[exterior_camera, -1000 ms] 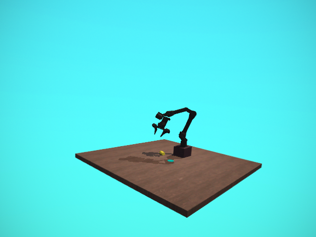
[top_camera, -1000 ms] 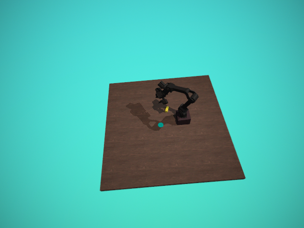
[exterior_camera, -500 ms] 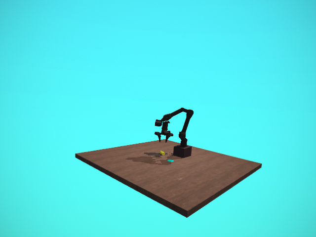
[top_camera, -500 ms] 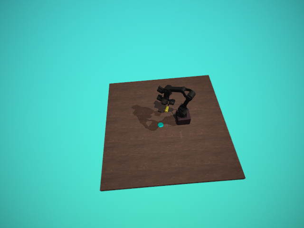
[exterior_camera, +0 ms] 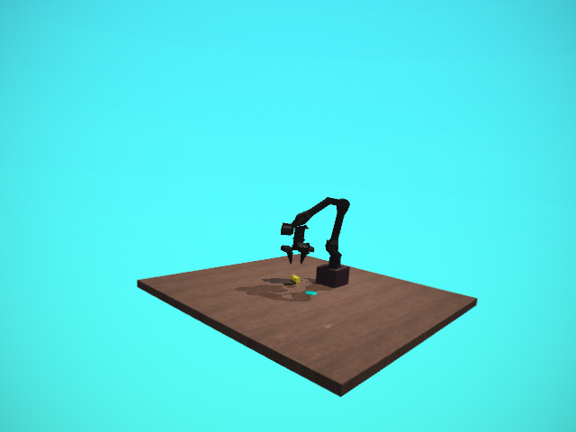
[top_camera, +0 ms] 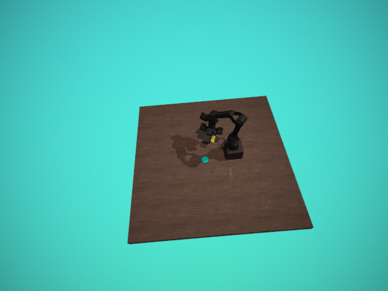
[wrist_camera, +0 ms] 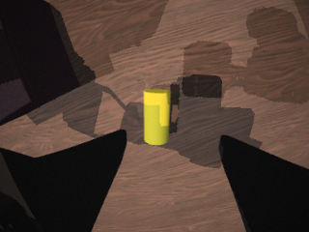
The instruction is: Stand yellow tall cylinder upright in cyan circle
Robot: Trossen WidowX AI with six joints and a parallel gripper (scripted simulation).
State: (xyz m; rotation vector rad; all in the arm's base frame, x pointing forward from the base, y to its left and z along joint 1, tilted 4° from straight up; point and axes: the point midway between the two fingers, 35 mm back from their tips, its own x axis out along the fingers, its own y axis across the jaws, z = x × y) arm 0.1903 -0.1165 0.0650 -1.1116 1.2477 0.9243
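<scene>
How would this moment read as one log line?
gripper: open, holds nothing, above cylinder | cylinder: lying on table | circle: unoccupied

Bare test rig, brown wood-grain desk slab [exterior_camera: 353, 344], black arm on dark base block [exterior_camera: 332, 274] near slab's middle, plain turquoise surround

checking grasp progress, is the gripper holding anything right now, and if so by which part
Nothing is held. The gripper hangs open above the yellow cylinder, which lies on its side on the table, untouched, apart from the cyan circle.
</scene>
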